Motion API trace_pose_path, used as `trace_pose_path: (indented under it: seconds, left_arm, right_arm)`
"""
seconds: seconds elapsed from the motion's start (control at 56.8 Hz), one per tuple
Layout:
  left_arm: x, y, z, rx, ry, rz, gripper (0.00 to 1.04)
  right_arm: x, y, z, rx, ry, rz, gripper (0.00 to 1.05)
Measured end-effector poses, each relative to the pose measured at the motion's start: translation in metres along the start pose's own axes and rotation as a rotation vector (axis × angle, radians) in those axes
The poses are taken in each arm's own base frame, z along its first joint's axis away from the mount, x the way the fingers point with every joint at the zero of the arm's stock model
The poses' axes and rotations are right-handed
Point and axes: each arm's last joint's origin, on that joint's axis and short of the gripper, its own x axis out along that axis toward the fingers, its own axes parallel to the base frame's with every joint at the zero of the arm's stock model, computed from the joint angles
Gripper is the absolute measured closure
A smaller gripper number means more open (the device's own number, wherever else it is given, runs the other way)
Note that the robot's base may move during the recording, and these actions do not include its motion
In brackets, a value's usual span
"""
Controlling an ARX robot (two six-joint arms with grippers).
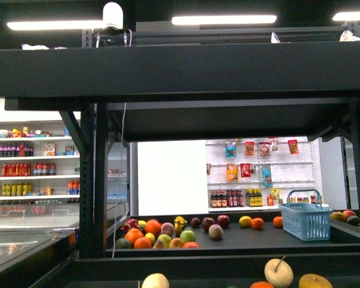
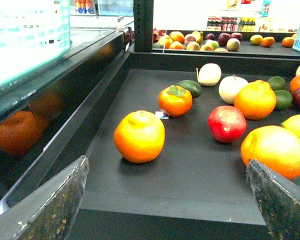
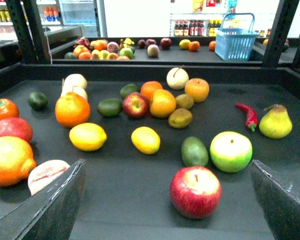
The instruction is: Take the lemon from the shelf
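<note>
Where the lemon [image 3: 88, 136] lies: on its side on the dark lower deck of the shelf [image 3: 140, 71], well in from the back wall and from both side walls. The left wrist view catches a good part of it, cut off at the border.
Long axis: flat to the deck, running roughly along the back wall rather than toward it.
Tapered end: points at a smaller yellow fruit [image 3: 145, 140], which lies near but apart. The rounded end faces a large orange-yellow fruit [image 3: 10, 160].
Behind it, toward the back wall: an orange [image 3: 72, 109], very close; I cannot tell whether the two touch.
Nearer the front edge: a pale peach [image 3: 47, 175], apart from the lemon.
Right gripper [image 3: 166, 165]: fingers spread wide with nothing between them, held low over the deck. The lemon sits ahead and off the line of the gap.
Left gripper [image 2: 167, 161]: fingers likewise spread and bare, near the deck's side wall, with a round orange fruit [image 2: 139, 136] lying ahead.
Farther across the deck: an avocado [image 3: 194, 151], a green apple [image 3: 231, 151], a red apple [image 3: 195, 191], a red chilli [image 3: 248, 116] and a pear [image 3: 275, 122].
Farther deck: more fruit and a blue basket [image 3: 235, 44].
Front view: black uprights and upper decks fill it; neither arm shows.
</note>
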Motion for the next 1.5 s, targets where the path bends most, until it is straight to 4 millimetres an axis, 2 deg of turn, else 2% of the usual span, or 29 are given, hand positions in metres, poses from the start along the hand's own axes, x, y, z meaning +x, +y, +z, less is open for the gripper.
trace_pose_path:
  seconds: [0.863, 0.987, 1.075, 1.18, 1.286, 1.374, 1.498]
  left_arm:
    - [0.0, 0.0, 0.0, 0.0, 0.0, 0.0, 0.08]
    - [0.004, -0.001, -0.005, -0.256, 0.158, -0.097, 0.08]
    - [0.01, 0.002, 0.007, -0.453, 0.195, -0.136, 0.08]
    - [0.024, 0.021, 0.045, -0.658, 0.135, -0.15, 0.08]
    - [0.048, 0.057, 0.088, -0.838, 0.081, -0.119, 0.08]
    - [0.065, 0.091, 0.112, -0.989, 0.064, -0.072, 0.08]
    - [0.091, 0.138, 0.127, -1.146, 0.094, 0.033, 0.08]
  right_arm:
    - [0.0, 0.0, 0.0, 0.0, 0.0, 0.0, 0.07]
    - [0.0, 0.0, 0.0, 0.0, 0.0, 0.001, 0.07]
    - [0.0, 0.0, 0.0, 0.0, 0.0, 0.0, 0.07]
    - [0.0, 0.0, 0.0, 0.0, 0.0, 0.001, 0.07]
    - [0.0, 0.0, 0.0, 0.0, 0.0, 0.0, 0.07]
    - [0.0, 0.0, 0.0, 0.0, 0.0, 0.0, 0.07]
    - [0.0, 0.0, 0.0, 0.0, 0.0, 0.0, 0.07]
